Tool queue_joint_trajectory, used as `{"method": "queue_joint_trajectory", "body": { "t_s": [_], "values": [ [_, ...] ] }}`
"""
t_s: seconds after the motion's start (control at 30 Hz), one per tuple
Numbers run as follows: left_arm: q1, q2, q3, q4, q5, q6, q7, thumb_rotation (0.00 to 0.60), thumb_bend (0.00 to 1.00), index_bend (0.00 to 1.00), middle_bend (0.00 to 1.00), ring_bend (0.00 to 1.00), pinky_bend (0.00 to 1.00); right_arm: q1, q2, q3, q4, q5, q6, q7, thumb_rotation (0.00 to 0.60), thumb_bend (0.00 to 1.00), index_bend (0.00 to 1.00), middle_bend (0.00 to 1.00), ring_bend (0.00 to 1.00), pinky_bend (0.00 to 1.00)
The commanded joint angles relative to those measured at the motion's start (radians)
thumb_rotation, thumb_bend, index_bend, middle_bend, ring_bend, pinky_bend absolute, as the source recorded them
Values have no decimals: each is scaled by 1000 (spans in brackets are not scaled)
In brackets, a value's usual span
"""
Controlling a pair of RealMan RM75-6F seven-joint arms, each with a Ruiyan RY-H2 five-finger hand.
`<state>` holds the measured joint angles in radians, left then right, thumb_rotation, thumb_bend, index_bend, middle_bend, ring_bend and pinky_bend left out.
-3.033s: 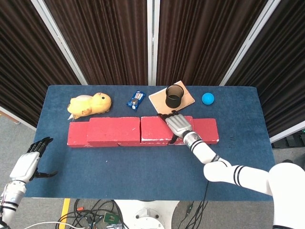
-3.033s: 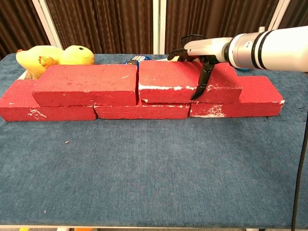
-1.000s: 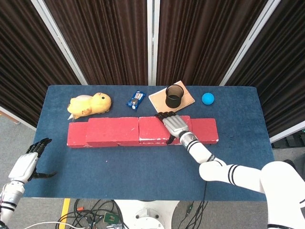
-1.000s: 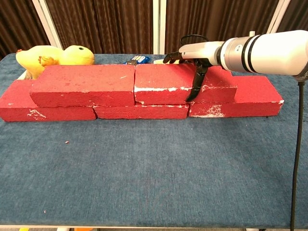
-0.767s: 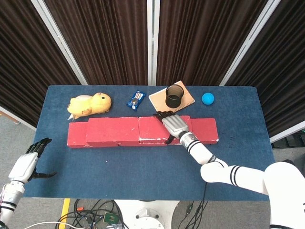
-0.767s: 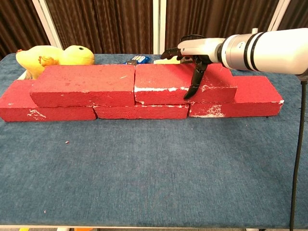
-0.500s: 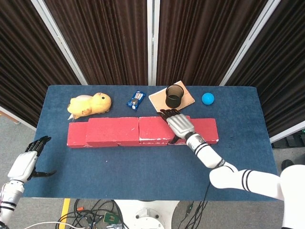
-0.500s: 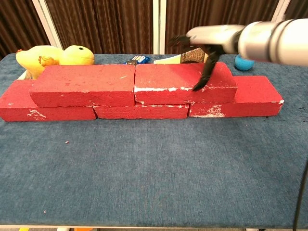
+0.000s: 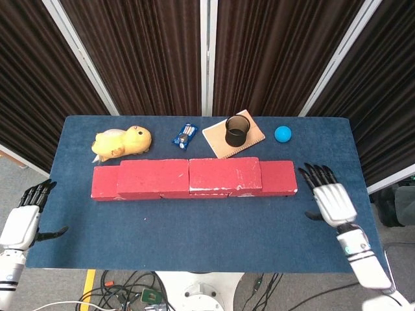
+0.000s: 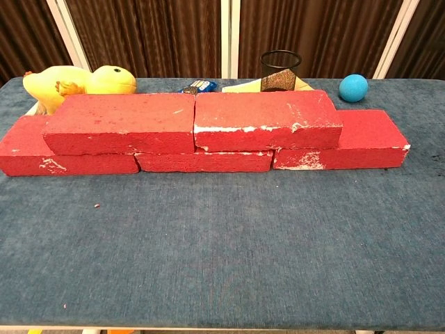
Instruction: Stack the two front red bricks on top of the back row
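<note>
Withdrawn from the right upper brick (image 9: 224, 175) to the table's four o'clock: right hand (image 9: 333, 201), fingers spread, empty. At eight o'clock, left hand (image 9: 21, 221), likewise open. Both upper bricks (image 10: 125, 122) seated on the bottom row (image 10: 208, 161); stacking apparently complete.

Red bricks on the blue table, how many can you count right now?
5. Three form the bottom row: left, middle and right. Two rest on top: upper left and upper right. Any behind the wall would be hidden.
</note>
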<state>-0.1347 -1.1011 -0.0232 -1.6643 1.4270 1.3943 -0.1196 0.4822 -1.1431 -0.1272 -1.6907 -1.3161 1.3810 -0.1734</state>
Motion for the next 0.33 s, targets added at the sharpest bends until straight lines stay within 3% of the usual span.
{"method": "queue_joint_trajectory", "body": {
  "t_s": [0.03,0.33],
  "values": [
    [30,-36,7,65,30,51,7,600,90,0,0,0,0,-150,19,-71,83,-86,128,82,600,0,0,0,0,0],
    [86,-49,29,79,69,134,44,600,90,0,0,0,0,-301,-40,-58,226,-128,226,173,600,0,0,0,0,0]
  ]
}}
